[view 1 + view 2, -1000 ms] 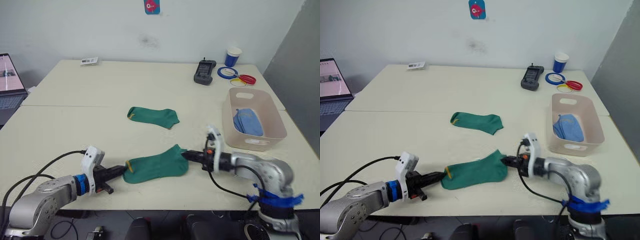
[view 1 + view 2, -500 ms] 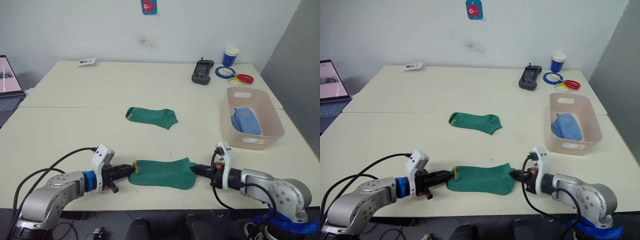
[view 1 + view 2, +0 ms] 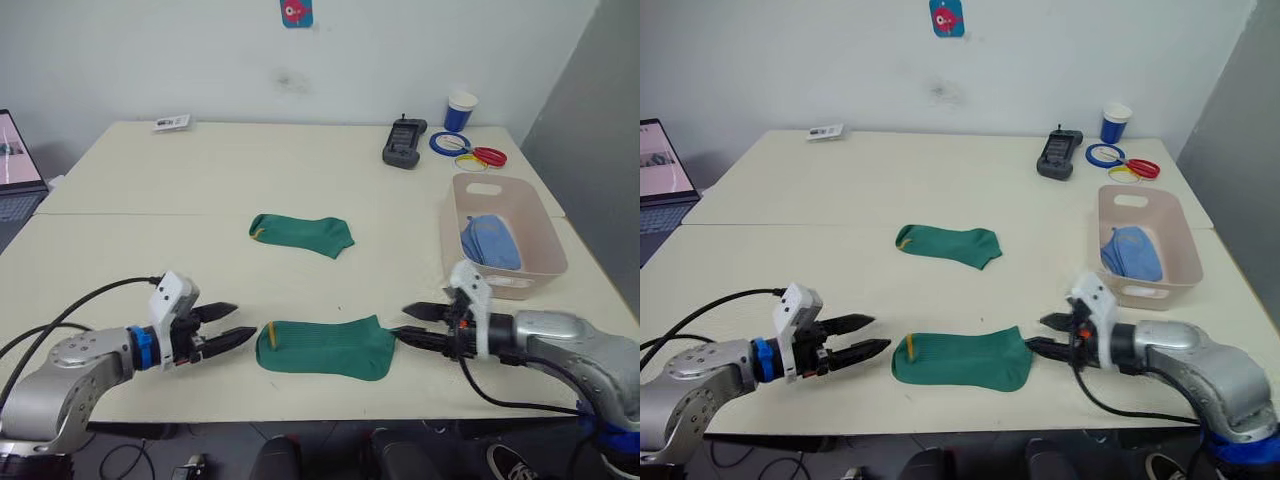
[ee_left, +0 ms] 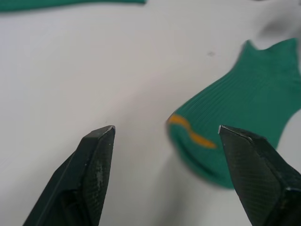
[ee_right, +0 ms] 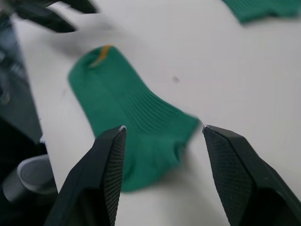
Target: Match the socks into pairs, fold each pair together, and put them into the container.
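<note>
Socks first: a dark green ankle sock with a small yellow mark at its toe point(image 3: 324, 347) lies flat on the cream table top point(image 3: 300, 180), stretched between the two pincers. The left gripper point(image 3: 228, 325) sits just off the toe end, its two black fingers spread wide and holding nothing; in the left wrist view the yellow mark shows just ahead of the gap between the fingertips point(image 4: 101, 141). The right gripper point(image 3: 412, 322) sits just off the sock's opposite end, likewise spread wide and empty, its lower finger close to the fabric edge. A second dark green ankle sock point(image 3: 302, 234) lies flat farther out on the table, beyond both grippers and well apart from them. The pale pink-beige rectangular plastic tub with slot handles point(image 3: 483, 188) stands beyond the right gripper, out toward the robot's right, with folded light blue socks point(image 3: 491, 243) inside it. A blue paper cup point(image 3: 461, 112) and a black handheld device point(image 3: 403, 143) stand near the table's far edge.
</note>
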Robot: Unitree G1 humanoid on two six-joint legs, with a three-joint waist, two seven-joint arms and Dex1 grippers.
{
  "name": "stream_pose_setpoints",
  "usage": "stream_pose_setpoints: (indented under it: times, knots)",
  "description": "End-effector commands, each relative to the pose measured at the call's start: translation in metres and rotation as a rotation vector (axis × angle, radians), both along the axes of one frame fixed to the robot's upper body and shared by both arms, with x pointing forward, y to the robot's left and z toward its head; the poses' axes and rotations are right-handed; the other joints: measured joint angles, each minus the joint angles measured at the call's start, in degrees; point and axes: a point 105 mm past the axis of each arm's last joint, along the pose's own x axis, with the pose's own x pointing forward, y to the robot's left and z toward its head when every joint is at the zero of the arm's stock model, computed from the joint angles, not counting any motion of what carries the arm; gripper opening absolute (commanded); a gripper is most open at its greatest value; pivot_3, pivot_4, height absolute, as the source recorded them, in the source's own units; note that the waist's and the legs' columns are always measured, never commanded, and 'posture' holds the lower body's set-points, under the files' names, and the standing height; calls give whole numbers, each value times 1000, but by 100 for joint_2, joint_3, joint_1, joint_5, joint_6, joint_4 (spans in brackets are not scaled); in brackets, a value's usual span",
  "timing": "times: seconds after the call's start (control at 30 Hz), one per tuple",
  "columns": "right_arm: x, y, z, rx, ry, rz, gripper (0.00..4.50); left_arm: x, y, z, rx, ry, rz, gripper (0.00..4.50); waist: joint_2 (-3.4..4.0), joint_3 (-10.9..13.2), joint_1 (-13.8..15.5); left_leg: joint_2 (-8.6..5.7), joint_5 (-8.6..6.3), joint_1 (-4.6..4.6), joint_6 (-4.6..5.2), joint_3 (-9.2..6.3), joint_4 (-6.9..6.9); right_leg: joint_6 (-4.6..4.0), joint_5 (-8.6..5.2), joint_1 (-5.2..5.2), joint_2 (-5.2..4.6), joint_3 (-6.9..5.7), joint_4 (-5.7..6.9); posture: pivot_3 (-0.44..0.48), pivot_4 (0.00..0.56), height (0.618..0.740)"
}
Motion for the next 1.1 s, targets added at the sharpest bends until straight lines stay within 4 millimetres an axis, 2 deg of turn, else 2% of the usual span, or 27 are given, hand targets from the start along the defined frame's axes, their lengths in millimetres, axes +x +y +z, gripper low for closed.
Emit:
stream_pose_setpoints:
  times: [0.03,0.13,0.2,0.27,0.37,0.5,0.6,0.7,0.83,0.9,0.97,1.1]
  knots:
    - [-2,31,-8,-49,-176,227,1936,-9,-37,-4,76,-94,-233,2404,0,0,1,-1,0,0,0,2,-1,2,1,2,0,3,-5,0,150,740]
    - [2,47,-16,-23,-201,287,822,-6,-52,-12,90,-109,-290,1383,-1,-1,3,2,0,-17,0,7,1,9,5,-2,-1,8,-23,0,150,740]
    - [7,59,-29,-1,-174,322,85,-1,-66,-23,109,-113,-334,746,-2,-2,16,2,0,-36,0,0,11,11,7,-9,0,2,-28,0,150,740]
    - [11,66,-45,-16,-158,343,0,2,-80,-34,121,-105,-367,72,-2,-2,21,-4,0,-39,0,-1,18,14,9,-8,2,0,-28,0,150,740]
    - [13,58,-63,-87,-160,360,0,3,-83,-48,145,-63,-348,32,-2,-2,22,-3,0,-40,0,1,22,18,12,-6,2,3,-30,0,150,740]
    - [10,33,-70,-117,-138,324,0,-1,-60,-63,215,-21,-300,32,-2,-5,25,3,0,-40,1,-2,21,19,12,-3,0,1,-35,0,150,740]
    - [4,10,-73,-137,-128,287,0,-5,-40,-63,224,-4,-248,32,0,-9,22,4,0,-28,1,-4,18,18,12,4,1,-1,-33,0,150,740]
    - [-1,-3,-63,-104,-125,258,0,-10,-26,-50,157,1,-205,32,0,-8,4,7,0,2,1,2,14,17,12,22,0,6,-22,0,150,740]
    - [-9,3,-39,-5,-130,269,0,-25,-13,-41,121,10,-221,32,2,-6,-9,13,0,19,1,1,13,15,12,32,-2,5,-8,0,150,740]
    - [-12,9,-33,18,-136,282,0,-31,-11,-39,114,16,-234,32,2,-6,-7,13,0,20,1,0,13,15,12,29,-3,4,-5,0,150,740]
    - [-15,15,-37,3,-131,295,0,-34,-10,-42,137,29,-241,32,2,-5,11,14,0,16,1,0,11,12,10,28,-5,1,-8,0,150,740]
    - [-18,15,-65,-83,-116,301,0,-32,-8,-61,188,40,-207,32,1,-6,42,11,0,9,1,1,11,13,10,27,-13,1,-18,0,150,740]
